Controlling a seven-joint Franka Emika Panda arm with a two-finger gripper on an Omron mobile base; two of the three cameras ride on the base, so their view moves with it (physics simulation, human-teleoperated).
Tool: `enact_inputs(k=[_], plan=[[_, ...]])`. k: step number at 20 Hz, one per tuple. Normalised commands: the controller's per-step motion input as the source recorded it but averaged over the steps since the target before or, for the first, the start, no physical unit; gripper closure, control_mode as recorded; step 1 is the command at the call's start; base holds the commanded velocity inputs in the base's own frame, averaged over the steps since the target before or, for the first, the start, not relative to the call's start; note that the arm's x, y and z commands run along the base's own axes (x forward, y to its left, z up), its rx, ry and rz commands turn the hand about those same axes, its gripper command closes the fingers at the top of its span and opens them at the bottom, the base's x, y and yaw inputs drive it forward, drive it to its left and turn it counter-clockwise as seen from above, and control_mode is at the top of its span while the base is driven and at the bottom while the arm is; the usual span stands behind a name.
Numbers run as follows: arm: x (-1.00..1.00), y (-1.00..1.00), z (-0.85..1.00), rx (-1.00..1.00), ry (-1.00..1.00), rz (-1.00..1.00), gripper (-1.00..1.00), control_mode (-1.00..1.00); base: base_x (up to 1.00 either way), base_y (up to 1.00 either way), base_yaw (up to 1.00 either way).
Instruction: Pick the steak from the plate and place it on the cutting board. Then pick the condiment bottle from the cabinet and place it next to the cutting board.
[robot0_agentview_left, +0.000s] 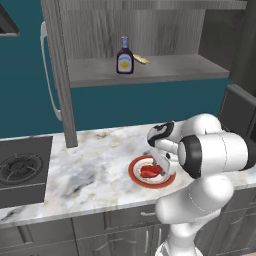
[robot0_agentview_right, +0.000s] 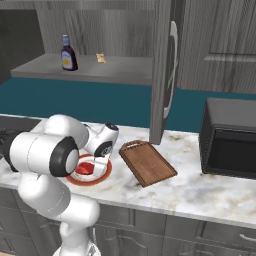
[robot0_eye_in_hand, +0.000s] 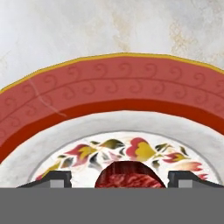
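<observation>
A: What is shown in the left base view?

B: The end effector (robot0_agentview_left: 161, 167) is seen lowered over the plate (robot0_agentview_left: 136, 175) on the worktop (robot0_agentview_left: 95, 160), with the steak (robot0_agentview_left: 150, 171) directly beneath it. The jaws' spacing is masked by the hand, so the state cannot be told from here. The bottle (robot0_agentview_left: 124, 56) is seen upright on the shelf of the cabinet (robot0_agentview_left: 60, 75), well apart from the arm.

A: And in the right base view?

B: The same plate (robot0_agentview_right: 102, 176) is seen, with the steak (robot0_agentview_right: 85, 168) partly covered by the arm. The board (robot0_agentview_right: 147, 162) lies just beside the plate, on its right, handle pointing away toward the wall. The bottle (robot0_agentview_right: 67, 54) is seen on the shelf. The fingertips are hidden behind the wrist.

A: What is settled by the hand view?

B: The two fingertips (robot0_eye_in_hand: 52, 178) are seen set apart, with the steak (robot0_eye_in_hand: 130, 174) between them at the bottom edge. The end effector (robot0_eye_in_hand: 118, 179) is therefore judged open and straddling the meat, not yet clamped on it; no contact can be made out. A slight further closing is what the coming move appears to turn on.

A: What is left unclear?

B: Most of the steak is cut off, so its long axis cannot be judged. Whether the tips rest on the plate (robot0_eye_in_hand: 109, 87) cannot be told.
</observation>
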Motion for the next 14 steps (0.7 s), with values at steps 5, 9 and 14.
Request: enact_inputs(k=[5, 9, 14], plan=[[0.02, 0.02, -0.05, 0.00, 0.00, 0.00, 1.00, -1.00, 0.00, 0.00, 0.00], [0.00, 0.00, 0.00, 0.00, 0.00, 0.00, 1.00, -1.00, 0.00, 0.00, 0.00], [-0.01, 0.00, 0.00, 0.00, 0.00, 0.00, 1.00, -1.00, 0.00, 0.00, 0.00]])
